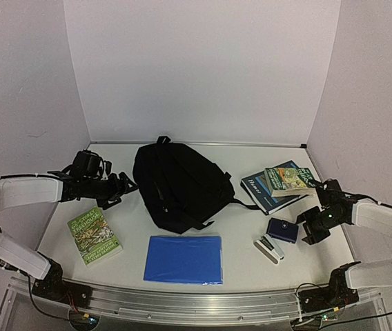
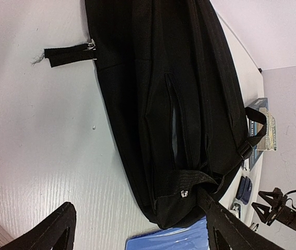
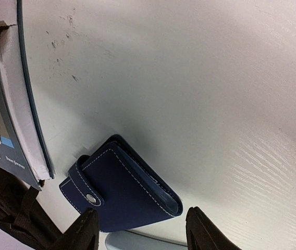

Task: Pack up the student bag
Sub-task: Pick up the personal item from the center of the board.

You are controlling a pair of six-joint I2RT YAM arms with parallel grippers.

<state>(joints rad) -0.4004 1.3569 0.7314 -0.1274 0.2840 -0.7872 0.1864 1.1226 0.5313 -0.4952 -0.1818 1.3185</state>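
The right gripper stood partly open, its fingers just to the right of the navy wallet, not yet around it. The left gripper gaped wide and empty, just beside the student bag, which lay mid-table.

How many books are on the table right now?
3. A green book lies front left; right of the black backpack, a teal book sits on a dark blue book. The backpack could hide others.

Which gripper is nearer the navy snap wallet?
Right. The right gripper sits just beside the navy wallet, open toward it; the left gripper is on the far side of the black backpack.
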